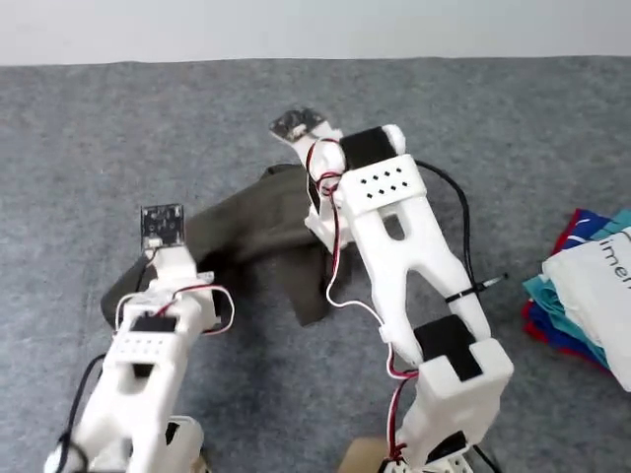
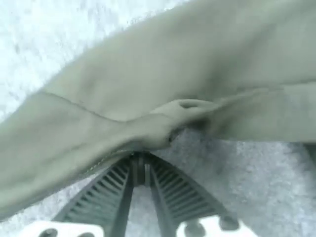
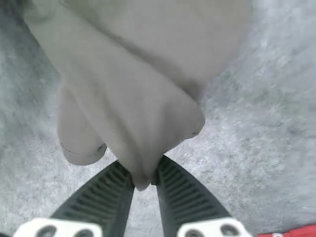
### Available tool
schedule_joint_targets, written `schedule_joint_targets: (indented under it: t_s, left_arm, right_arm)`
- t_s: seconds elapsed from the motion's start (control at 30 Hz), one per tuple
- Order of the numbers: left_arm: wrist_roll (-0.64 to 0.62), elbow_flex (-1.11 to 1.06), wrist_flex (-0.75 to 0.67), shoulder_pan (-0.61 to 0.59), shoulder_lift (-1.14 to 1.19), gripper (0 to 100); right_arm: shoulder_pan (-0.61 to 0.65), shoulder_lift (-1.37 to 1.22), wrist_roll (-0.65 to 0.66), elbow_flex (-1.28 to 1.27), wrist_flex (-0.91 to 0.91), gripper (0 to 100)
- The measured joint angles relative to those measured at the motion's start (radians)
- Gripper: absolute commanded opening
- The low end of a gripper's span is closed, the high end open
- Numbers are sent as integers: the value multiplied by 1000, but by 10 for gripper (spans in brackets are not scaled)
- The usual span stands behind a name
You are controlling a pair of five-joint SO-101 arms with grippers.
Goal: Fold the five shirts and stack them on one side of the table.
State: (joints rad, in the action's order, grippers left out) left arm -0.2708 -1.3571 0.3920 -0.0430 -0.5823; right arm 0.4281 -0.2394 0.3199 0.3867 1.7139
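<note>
The olive shirt (image 1: 246, 232) lies crumpled on the grey surface (image 1: 493, 128), stretched between the two sets of jaws, and each set grips one part of it. The left jaws, at the end of the left arm (image 1: 148, 345), are closed together on a bunched ridge of the cloth. From that pinch the fabric spreads away ahead of them in a broad, smooth sheet, with a seam running across it and bare surface showing beyond its far edge. The right jaws, at the end of the right arm (image 1: 394, 227), are clamped on a narrow fold of the same shirt. That fold widens ahead of them into a thick, doubled-over flap, and a rounded hem edge lies just beside it on the surface. Between the two grips the shirt sags in loose folds and touches the surface along most of its length. Well apart from both sets of jaws, out past the right arm at the edge of the surface, sits the stack of folded shirts (image 1: 587, 286), with a white one on top over teal, blue and red layers.
</note>
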Motion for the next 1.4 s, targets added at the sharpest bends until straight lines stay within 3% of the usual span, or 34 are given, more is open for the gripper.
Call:
schedule_joint_targets:
  t_s: [0.77, 1.13, 1.4]
  left_arm:
    - [-9, -149, -26, 0, -239, 3]
    - [-9, -222, -26, 2, -359, 3]
    - [-9, -324, -26, 2, -545, 3]
  right_arm:
    - [-11, 226, 32, 137, 40, 9]
    - [-112, 353, 86, 198, 40, 9]
    - [-118, 411, 124, 198, 40, 9]
